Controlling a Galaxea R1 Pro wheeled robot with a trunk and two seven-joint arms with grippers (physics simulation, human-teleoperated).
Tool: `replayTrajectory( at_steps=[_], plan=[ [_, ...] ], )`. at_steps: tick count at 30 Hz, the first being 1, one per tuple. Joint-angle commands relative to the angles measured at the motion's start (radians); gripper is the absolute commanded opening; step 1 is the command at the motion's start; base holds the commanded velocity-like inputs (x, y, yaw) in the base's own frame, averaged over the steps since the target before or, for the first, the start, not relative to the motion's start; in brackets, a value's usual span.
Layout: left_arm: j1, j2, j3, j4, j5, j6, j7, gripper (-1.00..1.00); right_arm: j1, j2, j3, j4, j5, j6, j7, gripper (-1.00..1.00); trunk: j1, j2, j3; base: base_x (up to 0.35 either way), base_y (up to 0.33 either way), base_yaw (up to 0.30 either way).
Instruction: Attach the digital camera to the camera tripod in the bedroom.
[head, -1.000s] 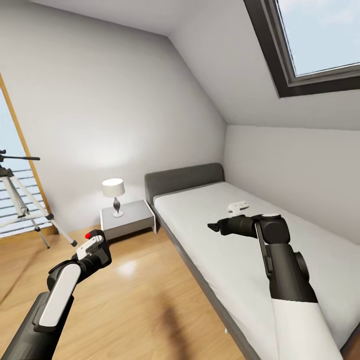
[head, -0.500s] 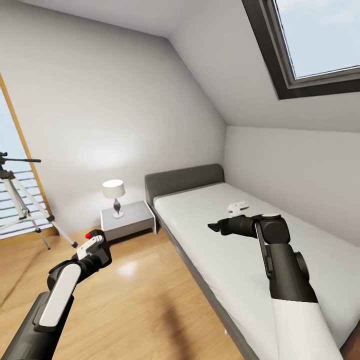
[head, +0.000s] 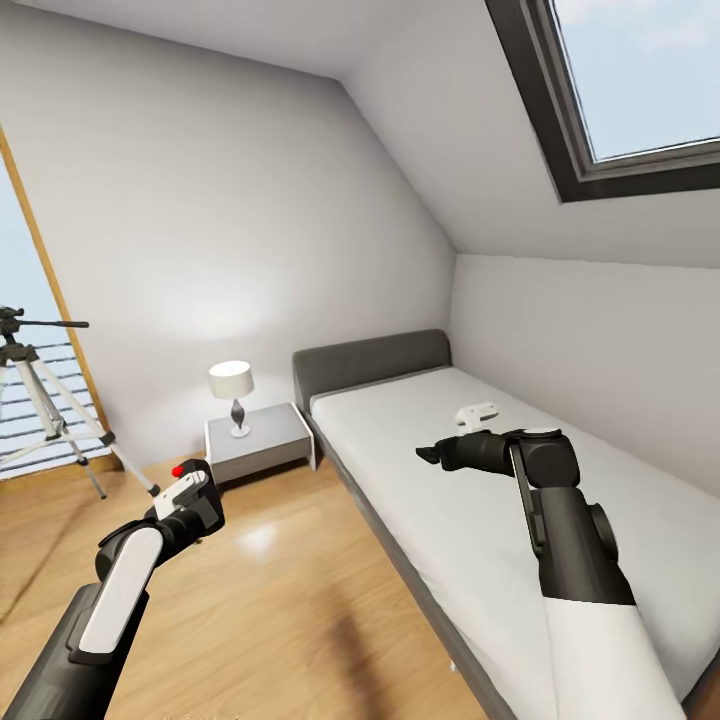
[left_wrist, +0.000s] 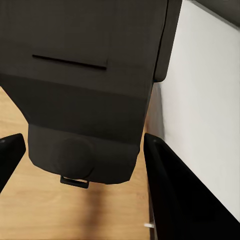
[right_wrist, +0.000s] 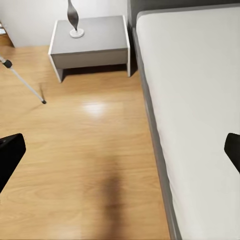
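Observation:
The digital camera (head: 192, 472) is a small black box with a red button on top, held low at the left over the wood floor. My left gripper (head: 186, 494) is shut on it. In the left wrist view the camera's black body (left_wrist: 85, 100) sits between the two dark fingers (left_wrist: 167, 185). The camera tripod (head: 40, 400) stands at the far left by the tall window, silver legs spread and pan handle level; one of its legs (right_wrist: 22, 80) appears in the right wrist view. My right gripper (head: 428, 455) hangs open over the bed's near edge, holding nothing.
This is the bedroom: a grey bed (head: 500, 480) with a white mattress along the right wall. A grey nightstand (head: 258, 440) with a lamp (head: 231, 385) stands between bed and tripod. Wood floor (head: 270, 600) stretches ahead.
The whole view has shifted slightly, so the tripod, nightstand and bed sit a little further right and more of the tripod shows. Both arms hold the same pose.

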Motion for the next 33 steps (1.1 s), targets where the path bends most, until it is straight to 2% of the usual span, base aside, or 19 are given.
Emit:
replayTrajectory(
  at_steps=[1, 33],
  plan=[
    [-0.001, 0.0, 0.0, -0.001, 0.008, 0.003, 0.006, -1.0, -0.001, 0.001, -0.002, -0.001, 0.009, 0.003, 0.01, 1.0, -0.004, 0.006, 0.002, 0.0, 0.0, 0.191],
    [-0.001, 0.0, -0.002, -0.001, 0.008, 0.004, 0.006, -1.0, -0.001, 0.001, -0.002, 0.008, 0.008, 0.003, 0.01, 1.0, -0.126, 0.23, 0.102, 0.0, 0.0, 0.278]
  ],
)
